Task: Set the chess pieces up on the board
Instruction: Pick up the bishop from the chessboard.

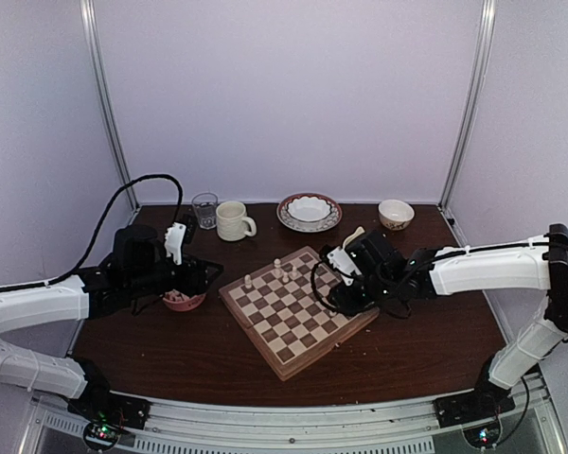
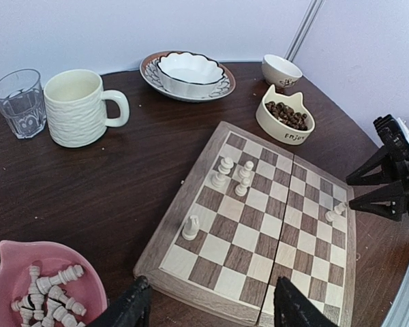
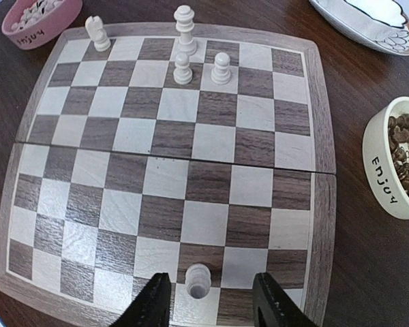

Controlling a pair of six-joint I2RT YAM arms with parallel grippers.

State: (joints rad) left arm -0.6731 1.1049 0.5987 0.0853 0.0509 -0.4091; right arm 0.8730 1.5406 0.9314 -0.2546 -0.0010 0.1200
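The board [image 3: 191, 170] lies on the counter [image 2: 123, 191] with only a few chess pieces [image 3: 183, 68] standing; the rest remain in the pink and cream bowls beside it. The right fingers [image 3: 150, 303] sit open around a pawn [image 3: 199, 279] at the board's edge. The left fingers [image 2: 126, 310] are open and empty.

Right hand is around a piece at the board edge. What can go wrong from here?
1. The right hand stands open around the pale piece with narrow gaps either side; a skewed retreat may tip it, and from the edge row of the board it might roll off.
2. The three clustered pieces stand close together; setting another beside them may knock one over.
3. The cream bowl sits close beside the board; an arm swing may hit it.
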